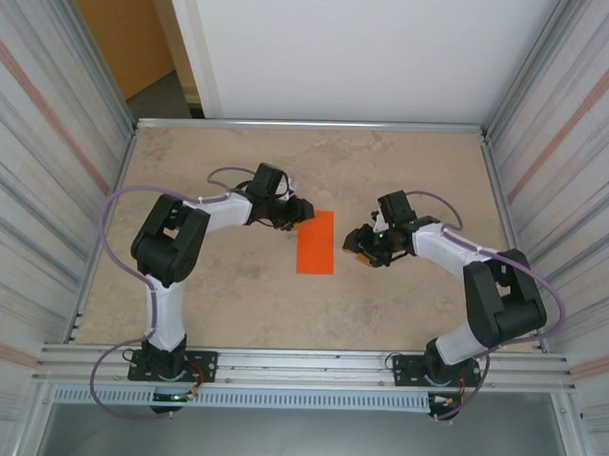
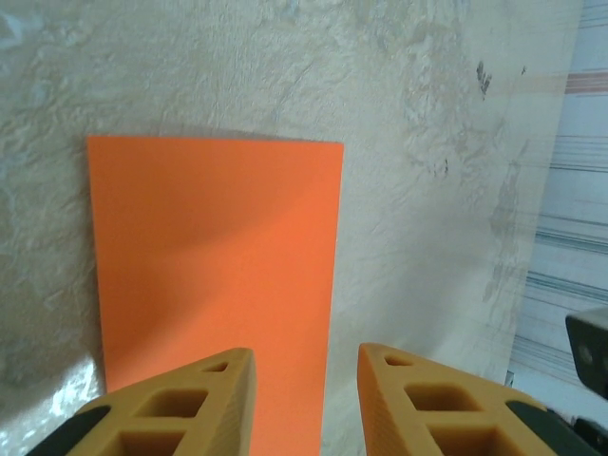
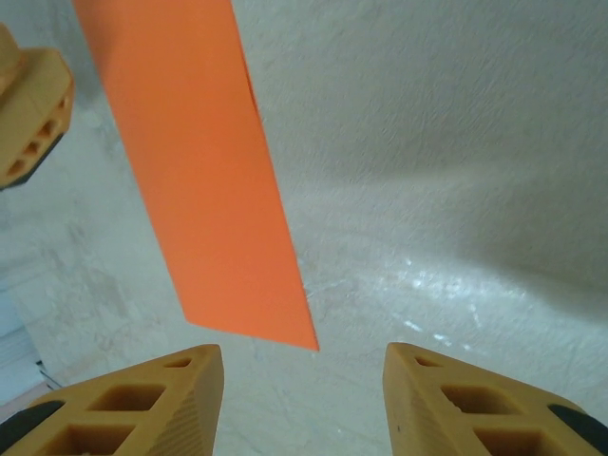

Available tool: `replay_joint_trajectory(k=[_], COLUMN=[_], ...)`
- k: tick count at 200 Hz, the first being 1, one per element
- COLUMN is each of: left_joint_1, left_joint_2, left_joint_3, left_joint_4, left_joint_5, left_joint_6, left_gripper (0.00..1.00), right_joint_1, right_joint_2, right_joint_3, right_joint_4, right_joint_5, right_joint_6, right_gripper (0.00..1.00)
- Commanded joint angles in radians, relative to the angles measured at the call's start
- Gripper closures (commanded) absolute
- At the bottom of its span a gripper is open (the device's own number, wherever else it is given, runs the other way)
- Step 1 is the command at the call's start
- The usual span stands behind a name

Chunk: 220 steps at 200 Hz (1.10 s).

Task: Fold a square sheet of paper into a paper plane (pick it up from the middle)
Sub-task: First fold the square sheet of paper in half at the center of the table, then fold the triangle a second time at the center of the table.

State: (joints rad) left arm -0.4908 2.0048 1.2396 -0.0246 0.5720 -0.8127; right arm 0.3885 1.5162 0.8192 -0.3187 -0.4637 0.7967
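The orange sheet of paper (image 1: 316, 242) lies flat on the table as a narrow upright rectangle, two layers showing along its long edge. My left gripper (image 1: 297, 216) hovers over its far left corner, open, with nothing between its fingers. In the left wrist view the paper (image 2: 214, 256) runs under the left finger (image 2: 204, 399) while the gripper (image 2: 306, 366) straddles its edge. My right gripper (image 1: 362, 248) stands open just right of the sheet. In the right wrist view the paper (image 3: 204, 180) ends short of the gripper (image 3: 304, 366). The paper plane is not made yet.
The beige table (image 1: 232, 286) is walled by striped curtains on the left (image 1: 46, 179) and right (image 1: 576, 177). A rail (image 1: 310, 363) runs along the near edge. The left gripper's finger (image 3: 33, 104) shows at the right wrist view's upper left.
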Motion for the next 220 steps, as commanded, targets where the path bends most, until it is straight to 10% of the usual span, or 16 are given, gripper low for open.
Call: replay_joint_trajectory(k=[1, 220], left_joint_1=[0.000, 0.021], left_joint_2=[0.029, 0.141], left_joint_3=[0.032, 0.066], left_joint_4=[-0.048, -0.187], left_joint_5=[-0.027, -0.088], left_joint_6=[0.016, -0.109], left_gripper=[0.67, 0.71], right_joint_1=[0.025, 0.115], right_joint_2=[-0.028, 0.193], right_joint_3=[-0.024, 0.064], right_joint_4=[0.051, 0.061], right_joint_5=[0.003, -0.073], right_joint_6=[0.071, 0.061], right_gripper=[0.53, 0.62])
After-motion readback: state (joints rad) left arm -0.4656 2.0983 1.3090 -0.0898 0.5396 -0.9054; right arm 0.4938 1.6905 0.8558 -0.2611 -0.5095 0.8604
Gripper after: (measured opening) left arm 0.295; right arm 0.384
